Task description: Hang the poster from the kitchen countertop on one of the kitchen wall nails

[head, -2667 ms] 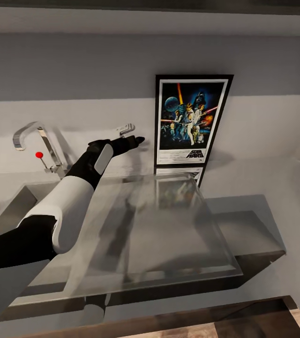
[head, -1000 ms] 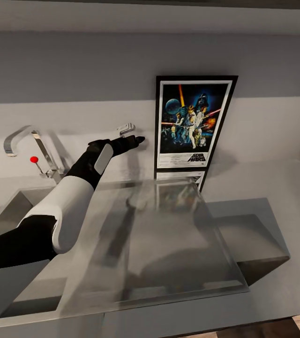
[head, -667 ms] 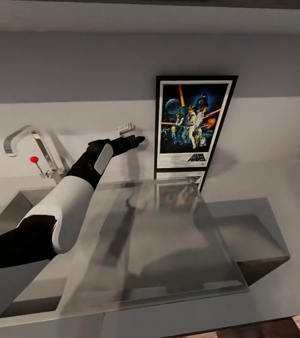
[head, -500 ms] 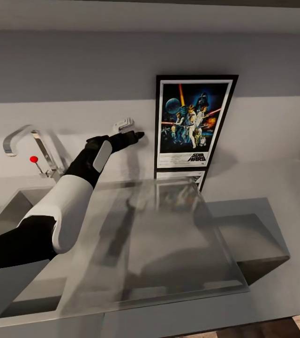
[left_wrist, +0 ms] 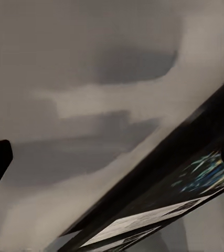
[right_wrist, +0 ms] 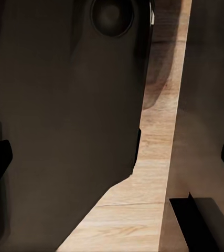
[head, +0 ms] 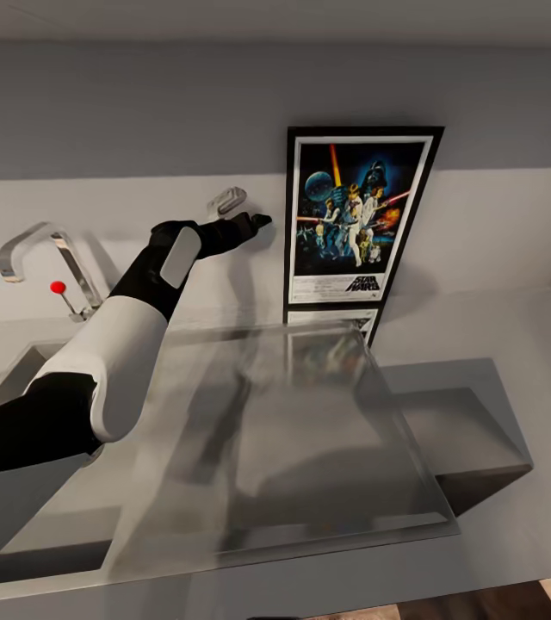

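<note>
The left claw [head: 239, 212] reaches toward the poster [head: 355, 220] – its fingers apart, apparently holding nothing. The poster stands upright at the back of the bench [head: 482, 327], against the wall – pickup and hanging both remain.

Left end effector [head: 243, 215] is held beside the poster's [head: 357, 220] left edge, a narrow gap of bare wall [head: 138, 112] seen between them. Poster stands upright on the tabletop [head: 482, 344], leaned on the wall. Faucet [head: 39, 258] is set well apart at the sink side. The tabletop in front of the poster is partly covered by a shiny panel.
</note>
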Available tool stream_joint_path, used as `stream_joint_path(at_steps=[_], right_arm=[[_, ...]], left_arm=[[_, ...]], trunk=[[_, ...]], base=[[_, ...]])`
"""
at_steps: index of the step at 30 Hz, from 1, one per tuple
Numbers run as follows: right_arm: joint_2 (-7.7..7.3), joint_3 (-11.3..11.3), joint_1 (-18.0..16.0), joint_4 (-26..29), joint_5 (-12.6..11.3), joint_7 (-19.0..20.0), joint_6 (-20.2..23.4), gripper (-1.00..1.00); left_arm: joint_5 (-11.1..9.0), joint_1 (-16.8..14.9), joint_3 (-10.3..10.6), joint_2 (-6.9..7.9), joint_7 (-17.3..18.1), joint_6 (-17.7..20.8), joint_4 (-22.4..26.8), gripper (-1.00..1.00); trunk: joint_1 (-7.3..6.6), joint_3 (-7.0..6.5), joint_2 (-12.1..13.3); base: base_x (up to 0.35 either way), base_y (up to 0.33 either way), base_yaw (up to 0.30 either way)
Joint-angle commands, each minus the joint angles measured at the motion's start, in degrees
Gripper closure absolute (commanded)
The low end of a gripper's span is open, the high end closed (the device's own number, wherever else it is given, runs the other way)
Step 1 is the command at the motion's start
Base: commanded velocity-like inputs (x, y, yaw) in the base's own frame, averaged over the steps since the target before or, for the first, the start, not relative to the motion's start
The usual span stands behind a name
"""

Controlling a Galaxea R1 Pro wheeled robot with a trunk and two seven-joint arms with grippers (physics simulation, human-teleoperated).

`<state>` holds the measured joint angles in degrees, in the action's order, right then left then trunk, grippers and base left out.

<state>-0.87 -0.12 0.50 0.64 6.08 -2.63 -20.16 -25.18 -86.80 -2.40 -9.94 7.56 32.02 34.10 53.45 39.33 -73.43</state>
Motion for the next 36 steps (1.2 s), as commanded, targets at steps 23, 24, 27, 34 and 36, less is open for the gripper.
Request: stream_joint_path(at_steps=[23, 24, 27, 34, 36], right_arm=[[0.00, -0.05, 0.02, 0.07, 0.60, -0.27, -0.06, -1.00], [0.00, -0.05, 0.02, 0.07, 0.60, -0.27, -0.06, -1.00], [0.00, -0.05, 0.02, 0.07, 0.60, -0.27, -0.06, -1.00], [0.00, -0.05, 0.02, 0.08, 0.60, -0.27, -0.06, -1.00], [0.00, -0.05, 0.02, 0.07, 0.60, -0.27, -0.06, -1.00]], left_arm=[[-2.93, -0.30, -0.34, -0.06, 6.73, -1.94, -0.97, -1.00], [-2.93, -0.30, -0.34, -0.06, 6.74, -1.94, -0.97, -1.00], [-2.94, -0.30, -0.38, -0.06, 6.76, -1.96, -0.97, -1.00], [-2.94, -0.30, -0.36, -0.06, 6.77, -1.97, -0.97, -1.00], [-2.94, -0.30, -0.34, -0.06, 6.77, -1.97, -0.97, -1.00]], trunk=[[0.00, 0.16, -0.02], [0.00, 0.16, -0.02], [0.00, 0.16, -0.02], [0.00, 0.16, -0.02], [0.00, 0.16, -0.02]], base=[[0.000, 0.000, -0.046], [0.000, 0.000, -0.011], [0.000, 0.000, -0.033], [0.000, 0.000, -0.065], [0.000, 0.000, -0.015]])
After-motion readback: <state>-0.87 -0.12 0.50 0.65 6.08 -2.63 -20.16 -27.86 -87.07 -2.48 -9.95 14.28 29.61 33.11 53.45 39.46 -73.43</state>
